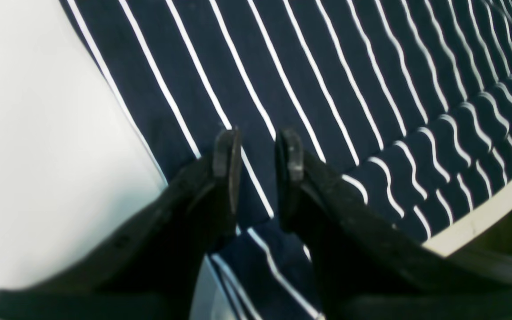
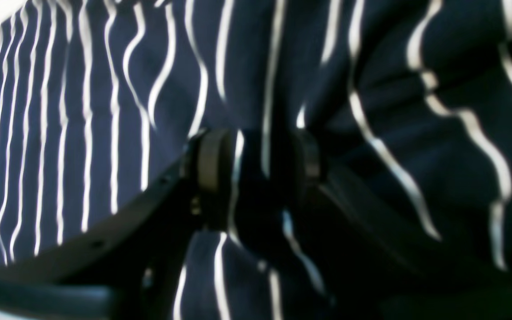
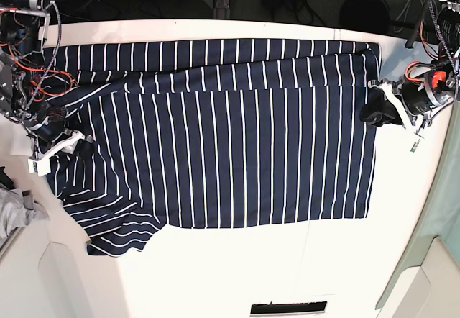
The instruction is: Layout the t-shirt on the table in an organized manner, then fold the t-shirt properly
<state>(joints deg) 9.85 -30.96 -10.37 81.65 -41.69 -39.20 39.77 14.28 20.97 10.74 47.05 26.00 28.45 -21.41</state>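
black jaws of both grippers are part open over t-shirt [image 3: 230, 131] fabric.
left gripper [image 1: 258, 146] at 3 o'clock, right gripper [image 2: 258, 151] at 9; uneven pulling may wrinkle it across the worktop [image 3: 215, 275].

No text, label, brand mark, number or sign can be read anywhere in the three camera views.
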